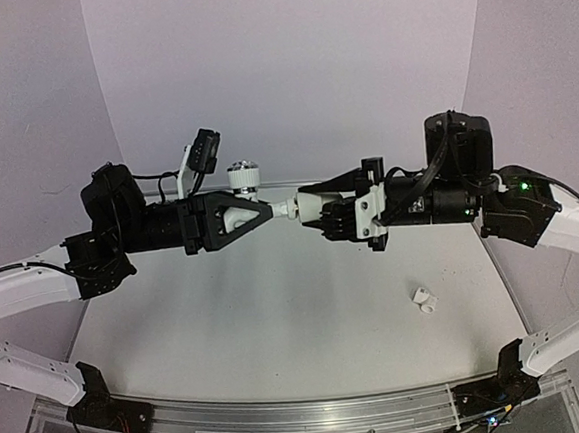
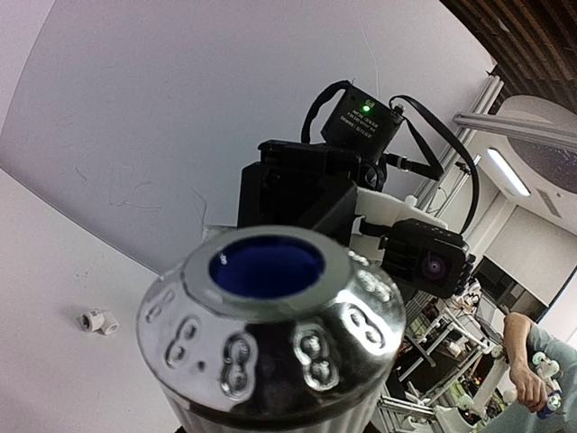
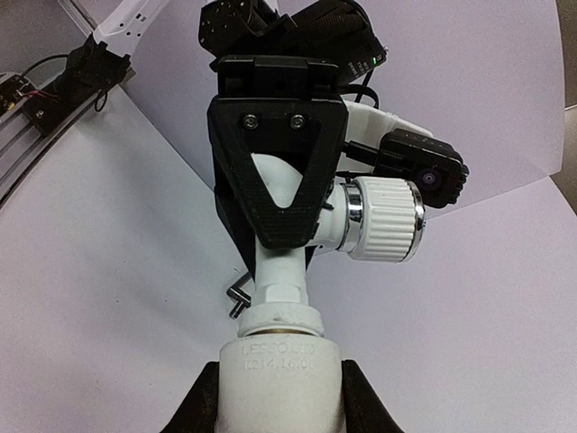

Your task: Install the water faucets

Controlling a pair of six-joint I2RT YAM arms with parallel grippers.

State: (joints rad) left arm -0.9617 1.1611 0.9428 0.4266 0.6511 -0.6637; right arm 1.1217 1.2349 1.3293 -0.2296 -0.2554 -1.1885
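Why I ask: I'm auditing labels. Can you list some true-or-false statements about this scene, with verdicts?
1. The left gripper holds the tap. True.
2. The right gripper is empty. False: it is shut on the fitting.
3. Tap and fitting meet in the air above the table. True.
4. The table holds no loose part. False: a white elbow lies on it.

Overhead wide — wrist views close, sharing faucet.
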